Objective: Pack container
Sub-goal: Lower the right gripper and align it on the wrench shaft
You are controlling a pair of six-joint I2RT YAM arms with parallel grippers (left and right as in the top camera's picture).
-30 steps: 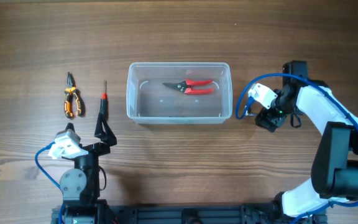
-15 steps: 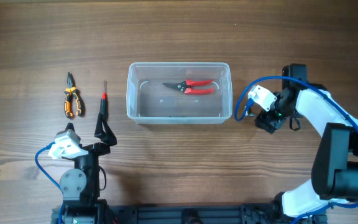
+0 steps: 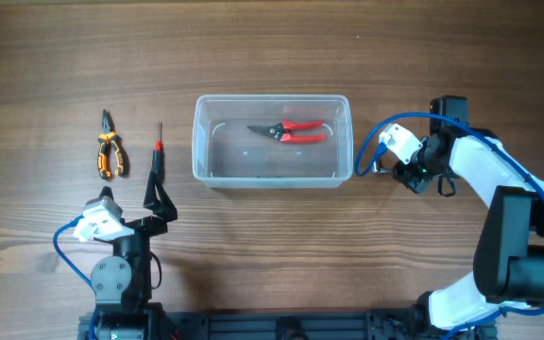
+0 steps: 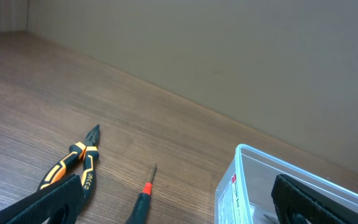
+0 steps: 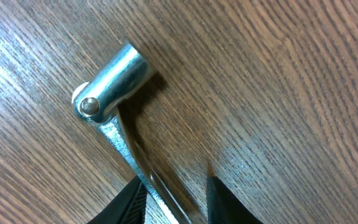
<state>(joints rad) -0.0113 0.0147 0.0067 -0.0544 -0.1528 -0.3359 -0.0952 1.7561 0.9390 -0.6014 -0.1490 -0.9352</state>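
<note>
We start with the wooden table (image 3: 272,47) and take the container (image 3: 196,142) as our landmark. It sits upright near the table's middle with its open mouth facing up. In the overhead view its long axis runs left to right, so its short walls face the two arms. Inside it, toward the far wall, lie red-handled cutters (image 3: 288,130), roughly along that axis.

The right gripper (image 5: 173,199) hangs low, just off the container's right short wall. Its fingers (image 5: 129,202) straddle the shaft of a steel tool with a barrel head (image 5: 114,78), which lies on the wood. We cannot tell whether they are clamped on the shaft or only bracketing it.

The left gripper (image 4: 176,196) waits off the container's near left corner with its fingers spread wide and nothing between them.

Well beyond the left short wall lie orange pliers (image 3: 109,154), and a red-collared screwdriver (image 3: 157,156) lies nearer that wall.

We judge the step in hand to be taking up the steel tool. To do it well we should:
- Grip squarely across the shaft, so the heavy head cannot swing.
- Lift until the head clears the thick rim.
- Cross over the right wall.
- Turn the tool parallel to the long axis and set it down beside the cutters.
</note>
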